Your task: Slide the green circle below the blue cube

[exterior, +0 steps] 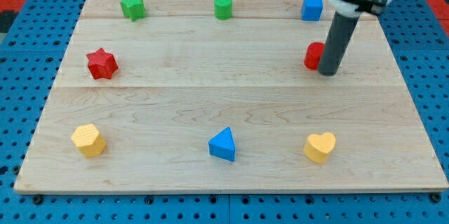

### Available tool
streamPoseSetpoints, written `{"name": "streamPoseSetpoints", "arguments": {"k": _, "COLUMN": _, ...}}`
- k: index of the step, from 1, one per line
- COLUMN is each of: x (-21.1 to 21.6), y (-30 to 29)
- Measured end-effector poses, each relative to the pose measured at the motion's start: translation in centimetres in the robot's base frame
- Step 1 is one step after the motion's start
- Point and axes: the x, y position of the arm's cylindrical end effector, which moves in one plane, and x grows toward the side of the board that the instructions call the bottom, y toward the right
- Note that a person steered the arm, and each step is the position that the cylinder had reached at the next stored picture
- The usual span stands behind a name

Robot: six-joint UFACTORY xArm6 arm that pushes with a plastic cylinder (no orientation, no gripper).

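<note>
Landmark: blue cube (pixel 312 8). Green circle (pixel 223 6) sits well to its left, same row along the surface's (pixel 210 104) top edge. My tip (pixel 327 74) rests below the cube, against a red block (pixel 314 55) occupying the target spot. End effector: bare rod, holds nothing.

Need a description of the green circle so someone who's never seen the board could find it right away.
Start at the wooden board and look along its top edge, where three blocks sit in a row. The green circle is the middle one, between the green star at the view's left and the blue cube at the view's right. It is the only round green block. My tip is far off, beside the red block.
</note>
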Motion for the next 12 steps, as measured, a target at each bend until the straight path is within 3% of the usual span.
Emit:
{"name": "streamPoseSetpoints", "arguments": {"k": 1, "x": -3.0, "y": 0.3}}
{"name": "streamPoseSetpoints", "arguments": {"k": 2, "x": -1.5, "y": -2.7}}
{"name": "streamPoseSetpoints", "arguments": {"k": 3, "x": -6.7, "y": -9.1}}
{"name": "streamPoseSetpoints", "arguments": {"k": 4, "x": -12.8, "y": -4.9}}
{"name": "streamPoseSetpoints", "arguments": {"k": 5, "x": -18.2, "y": -5.3}}
{"name": "streamPoseSetpoints", "arguments": {"k": 6, "x": -20.0, "y": -6.6}}
{"name": "streamPoseSetpoints", "arguments": {"k": 8, "x": -20.1, "y": -5.9}}
{"name": "streamPoseSetpoints", "arguments": {"k": 10, "x": -19.8, "y": -14.6}}
{"name": "streamPoseSetpoints", "arguments": {"k": 12, "x": -19.8, "y": -14.7}}
